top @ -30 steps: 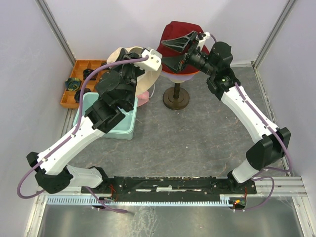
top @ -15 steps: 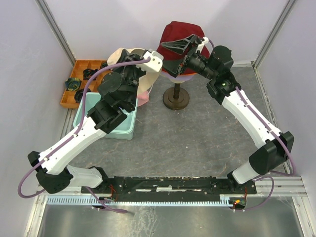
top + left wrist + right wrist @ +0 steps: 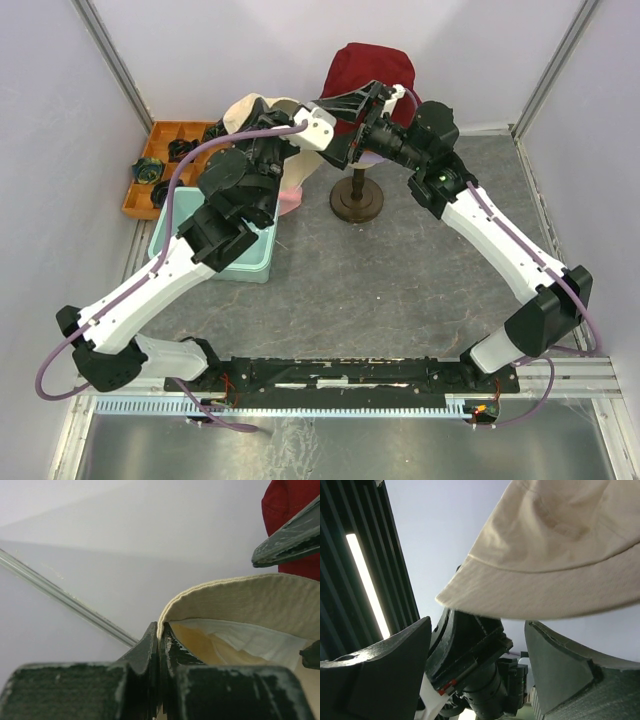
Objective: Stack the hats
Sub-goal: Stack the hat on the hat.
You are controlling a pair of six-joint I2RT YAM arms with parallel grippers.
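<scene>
My left gripper (image 3: 161, 629) is shut on the brim of the cream-beige hat (image 3: 250, 600) and holds it up beside the mannequin head; in the top view the gripper (image 3: 303, 124) is mostly hidden under its wrist, with the hat (image 3: 255, 108) behind it. The dark red hat (image 3: 365, 68) sits on the mannequin head, with a lavender brim (image 3: 373, 160) showing under it. My right gripper (image 3: 336, 128) is open and empty, its jaws spread just right of the left gripper. In the right wrist view the gripper (image 3: 477, 625) faces the cream hat (image 3: 560, 555). A pink hat (image 3: 291, 200) lies below the left arm.
An orange tray (image 3: 172, 133) with dark items stands at the back left. A teal bin (image 3: 222, 256) sits under the left arm. The mannequin's dark stand (image 3: 357, 200) is at centre back. Walls close in on both sides.
My right gripper has swung left, off the dark red hat and toward my left gripper. My left gripper has carried the cream hat a little right, toward the mannequin.
</scene>
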